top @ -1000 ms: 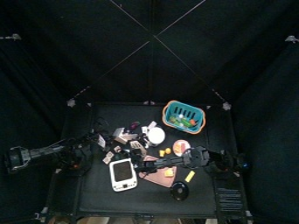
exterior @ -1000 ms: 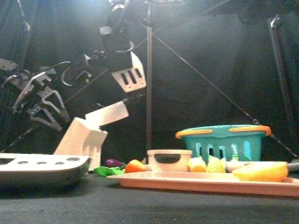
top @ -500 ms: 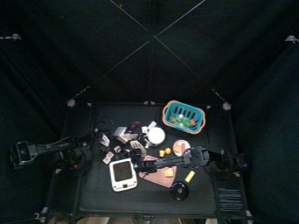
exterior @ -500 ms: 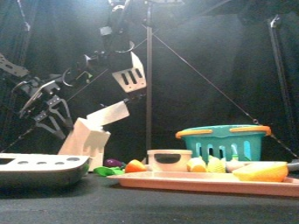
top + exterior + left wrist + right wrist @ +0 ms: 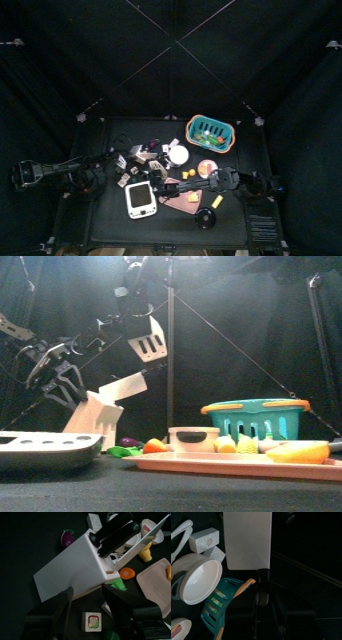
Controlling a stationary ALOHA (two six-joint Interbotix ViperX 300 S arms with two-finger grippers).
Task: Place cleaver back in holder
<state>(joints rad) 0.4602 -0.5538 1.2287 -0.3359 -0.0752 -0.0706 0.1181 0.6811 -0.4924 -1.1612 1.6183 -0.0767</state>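
Cleaver point(image 5: 143, 339) aloft, pinched at handle by right pincer point(image 5: 262, 598); holder point(image 5: 94, 418) slot unfilled; left pincer point(image 5: 87, 602) spread beside holder; insertion remains.

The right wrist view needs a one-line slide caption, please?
Cleaver gripped by its handle above the white bowl and teal basket.

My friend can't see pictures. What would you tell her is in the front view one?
A cleaver is held just above a pale knife holder on a black table, with the left gripper hanging just left of the holder. To the right sit a teal basket, a small white bowl and a tray of toy food.
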